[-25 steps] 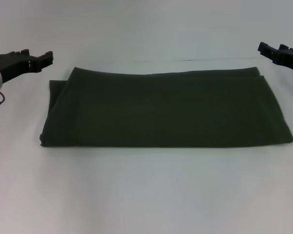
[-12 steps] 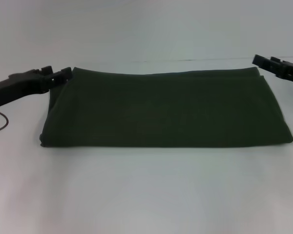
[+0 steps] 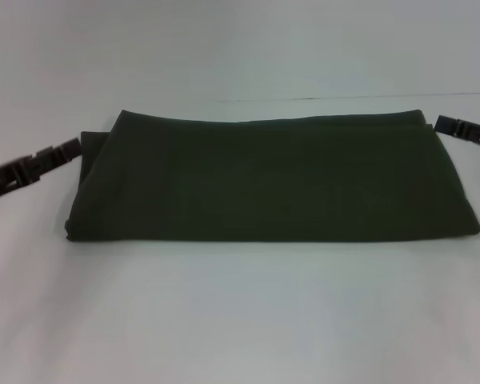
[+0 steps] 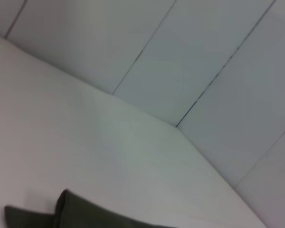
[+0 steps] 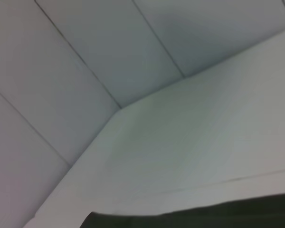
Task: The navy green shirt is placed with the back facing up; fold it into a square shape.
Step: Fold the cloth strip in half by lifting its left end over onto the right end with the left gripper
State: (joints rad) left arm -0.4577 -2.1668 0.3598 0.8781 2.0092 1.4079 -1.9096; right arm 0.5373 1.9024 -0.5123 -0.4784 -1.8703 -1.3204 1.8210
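Left gripper (image 3: 70,147) beside navy green shirt (image 3: 268,180); right gripper (image 3: 442,124) opposite

A corner of the navy green shirt (image 4: 85,213) lies on the white worktop (image 4: 85,137), panelled wall (image 4: 190,61) behind

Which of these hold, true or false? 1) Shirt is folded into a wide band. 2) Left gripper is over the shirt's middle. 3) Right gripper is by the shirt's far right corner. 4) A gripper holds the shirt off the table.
1) True: the navy green shirt lies as a wide band.
2) False: the left gripper is beside its left edge.
3) True: the right gripper sits there.
4) False: the shirt lies flat on the table.
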